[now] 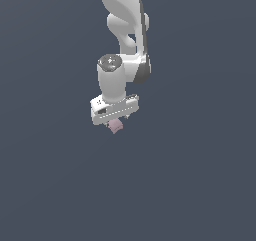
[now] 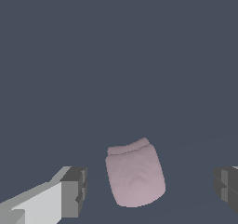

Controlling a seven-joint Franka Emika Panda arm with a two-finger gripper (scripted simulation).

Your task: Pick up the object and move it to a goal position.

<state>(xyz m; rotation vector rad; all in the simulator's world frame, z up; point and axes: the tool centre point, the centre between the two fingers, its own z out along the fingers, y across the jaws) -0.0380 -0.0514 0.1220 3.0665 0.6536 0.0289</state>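
The object [image 2: 135,174] is a small pale pink blocky lump. In the wrist view it lies between my two dark fingertips [image 2: 74,190], apart from both. In the exterior view it [image 1: 116,126] shows just under the white hand. My gripper [image 2: 151,188] is open, with clear gaps on either side of the lump. In the exterior view the gripper [image 1: 116,122] points down over the object and its fingers are mostly hidden by the hand.
The white-grey arm [image 1: 125,35] comes down from the top of the exterior view. The ground around is a plain dark grey-blue surface [image 1: 200,175].
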